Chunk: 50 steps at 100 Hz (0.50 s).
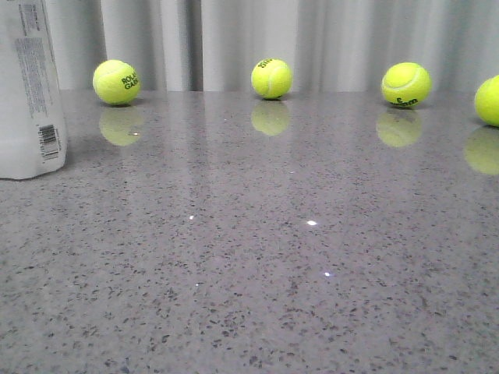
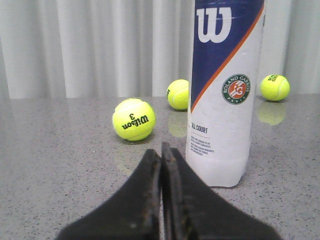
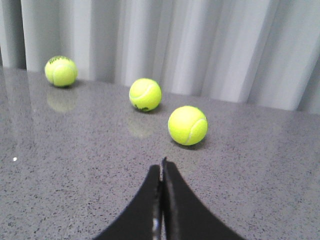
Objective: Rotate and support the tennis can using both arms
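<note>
The tennis can (image 1: 27, 93) stands upright at the far left edge of the front view, its barcode side showing. In the left wrist view the tennis can (image 2: 225, 95) shows its navy Wilson label with the orange stripe. My left gripper (image 2: 161, 152) is shut and empty, low over the table, just short of the can's base and beside it, not touching. My right gripper (image 3: 162, 167) is shut and empty, low over bare table, pointing toward a tennis ball (image 3: 187, 125). No arm shows in the front view.
Several yellow-green tennis balls lie along the back of the grey speckled table (image 1: 273, 257): one (image 1: 116, 82) near the can, one (image 1: 271, 78) mid-back, one (image 1: 405, 84) right, one (image 1: 490, 100) at the right edge. A white curtain (image 1: 234, 39) hangs behind.
</note>
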### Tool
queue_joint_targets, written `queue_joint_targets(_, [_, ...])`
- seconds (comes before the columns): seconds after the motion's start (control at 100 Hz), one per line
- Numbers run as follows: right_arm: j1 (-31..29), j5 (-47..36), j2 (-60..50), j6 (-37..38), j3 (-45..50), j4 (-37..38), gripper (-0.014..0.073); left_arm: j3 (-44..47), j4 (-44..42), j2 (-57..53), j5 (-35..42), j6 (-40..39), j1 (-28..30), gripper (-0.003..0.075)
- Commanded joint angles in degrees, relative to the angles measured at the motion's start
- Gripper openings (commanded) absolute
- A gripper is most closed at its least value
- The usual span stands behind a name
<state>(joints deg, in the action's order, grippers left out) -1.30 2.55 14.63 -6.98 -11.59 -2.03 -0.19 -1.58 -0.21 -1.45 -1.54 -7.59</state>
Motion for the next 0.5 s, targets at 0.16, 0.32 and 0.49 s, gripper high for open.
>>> queue_joint_targets(0.16, [0.1,-7.4,-11.5,2.3,7.2,1.1,-0.0067,2.8,0.0,-2.2,4.8,-0.5,-0.1,-0.0021])
queue_joint_targets(0.32, [0.1,-8.3,-16.2,3.4,11.9,1.1,-0.0067,2.8,0.0,-2.2,4.8,-0.5,-0.1,-0.0021])
queue_joint_targets(0.49, [0.1,-7.6,-16.2,4.1,13.0,1.2,-0.0067,2.8,0.0,-2.2,4.8,-0.5,-0.1,-0.0021])
